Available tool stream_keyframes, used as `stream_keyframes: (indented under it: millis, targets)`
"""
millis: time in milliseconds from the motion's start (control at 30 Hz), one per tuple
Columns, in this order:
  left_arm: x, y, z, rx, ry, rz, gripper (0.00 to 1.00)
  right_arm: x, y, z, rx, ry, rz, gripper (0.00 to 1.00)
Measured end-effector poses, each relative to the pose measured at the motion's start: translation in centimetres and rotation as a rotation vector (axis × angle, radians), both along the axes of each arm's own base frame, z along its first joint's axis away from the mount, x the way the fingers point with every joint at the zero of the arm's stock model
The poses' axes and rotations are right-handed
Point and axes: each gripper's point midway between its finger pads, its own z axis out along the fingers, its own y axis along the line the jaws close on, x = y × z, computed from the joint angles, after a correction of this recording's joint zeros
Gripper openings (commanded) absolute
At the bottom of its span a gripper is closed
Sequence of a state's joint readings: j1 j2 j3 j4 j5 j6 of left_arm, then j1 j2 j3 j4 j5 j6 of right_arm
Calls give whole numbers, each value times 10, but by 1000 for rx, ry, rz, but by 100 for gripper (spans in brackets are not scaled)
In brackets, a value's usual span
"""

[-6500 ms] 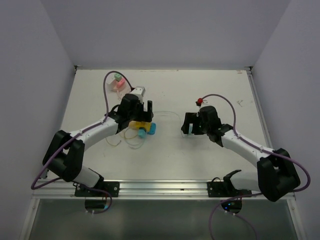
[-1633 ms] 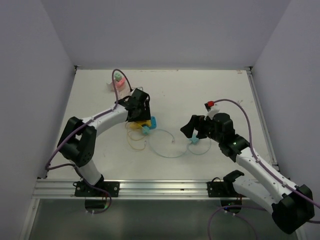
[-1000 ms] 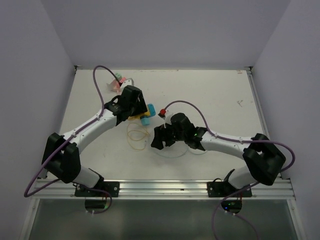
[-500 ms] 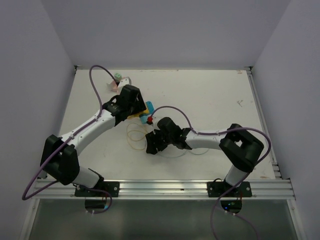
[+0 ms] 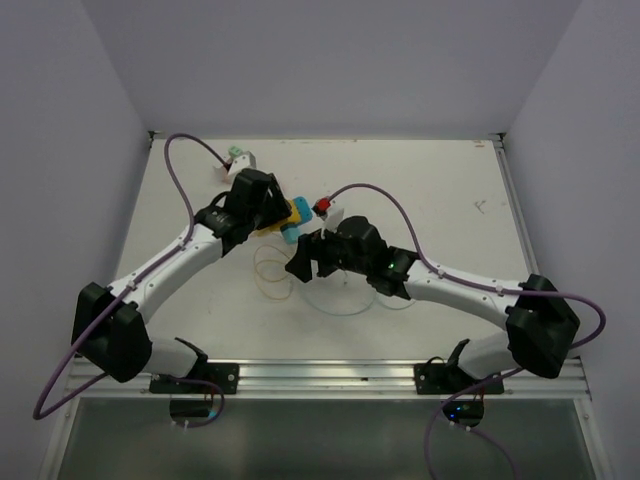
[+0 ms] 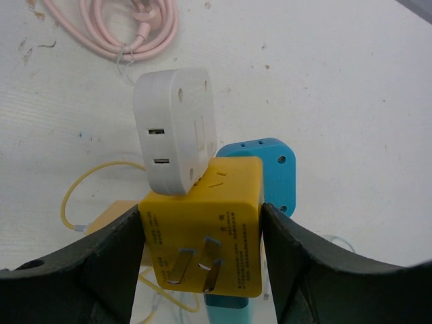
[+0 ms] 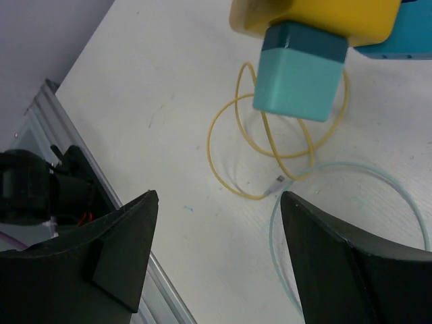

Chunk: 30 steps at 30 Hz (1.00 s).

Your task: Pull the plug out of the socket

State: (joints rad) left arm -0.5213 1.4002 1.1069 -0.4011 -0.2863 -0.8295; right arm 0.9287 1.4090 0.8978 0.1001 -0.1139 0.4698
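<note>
My left gripper (image 6: 200, 233) is shut on the yellow socket cube (image 6: 202, 223), its fingers pressed against two opposite sides and the metal prongs facing the camera. A white plug (image 6: 177, 128) sits on one face, a blue plug (image 6: 266, 172) on another, and a teal plug (image 6: 226, 302) hangs from the underside. In the top view the socket (image 5: 272, 218) is held above the table's middle left. My right gripper (image 7: 219, 229) is open just short of the teal plug (image 7: 300, 71) and touches nothing; from above, the right gripper (image 5: 305, 258) sits just right of the socket.
A loose yellow cable (image 7: 270, 135) and a pale thin cable loop (image 7: 337, 202) lie on the table under the socket. A coiled pink cable (image 6: 128, 23) lies at the back left. The metal rail (image 7: 61, 128) runs along the near edge.
My right gripper has moved up and back toward the yellow socket. The left gripper has kept its hold and shifted the socket slightly to the right.
</note>
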Motion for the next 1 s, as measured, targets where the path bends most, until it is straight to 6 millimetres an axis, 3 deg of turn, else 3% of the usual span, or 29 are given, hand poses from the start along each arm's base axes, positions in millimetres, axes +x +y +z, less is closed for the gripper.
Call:
stream_keyframes:
  millis: [500,700,833,967,1000]
  targets:
    - [-21,-5,14,-119,-30,-32,0,44,6,8,68,83,-176,78]
    - [-24,-8,24,-154,-60,-50,0,53,13,12,90,87,-191,72]
    - [-23,-10,31,-174,-91,-55,0,55,17,12,99,96,-194,58]
    - [-24,-9,32,-183,-109,-54,0,54,18,13,107,101,-191,31]
    - [-23,-9,33,-186,-114,-54,0,55,18,14,110,101,-190,19]
